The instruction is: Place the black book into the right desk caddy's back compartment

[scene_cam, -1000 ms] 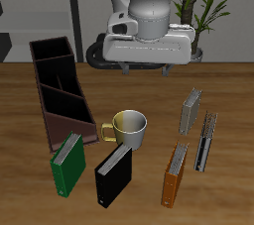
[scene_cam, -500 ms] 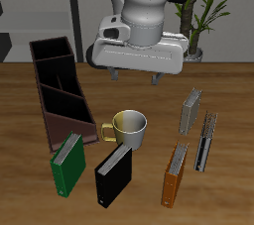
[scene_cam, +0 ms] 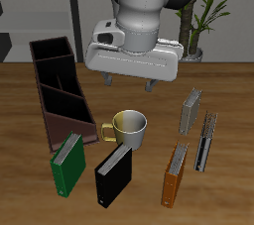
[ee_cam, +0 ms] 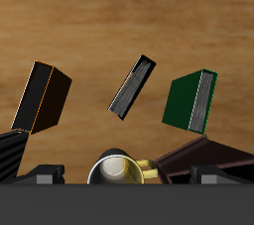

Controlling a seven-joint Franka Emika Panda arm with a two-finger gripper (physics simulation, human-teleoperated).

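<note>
The black book [scene_cam: 113,174] with white page edges stands upright near the table's front edge, between the green book [scene_cam: 67,162] and the orange book [scene_cam: 175,174]. It also shows in the wrist view [ee_cam: 131,85]. The desk caddy [scene_cam: 58,90], long and dark reddish-brown, runs from the back toward the green book. Its squarish end section [scene_cam: 52,55] lies at the far end. My gripper [scene_cam: 129,82] is open and empty, high above the table behind a cream mug [scene_cam: 129,128]. It is well apart from the black book.
The cream mug stands between the caddy and the black book, under my gripper [ee_cam: 127,174]. Two grey books [scene_cam: 190,110] [scene_cam: 205,140] lie beyond the orange book. The wrist view shows the green book [ee_cam: 190,100], the orange book [ee_cam: 40,97] and the caddy's end [ee_cam: 203,158].
My gripper has come lower and a little toward the table's front edge, tilting slightly. Its fingers stay open. Nothing on the table has moved.
</note>
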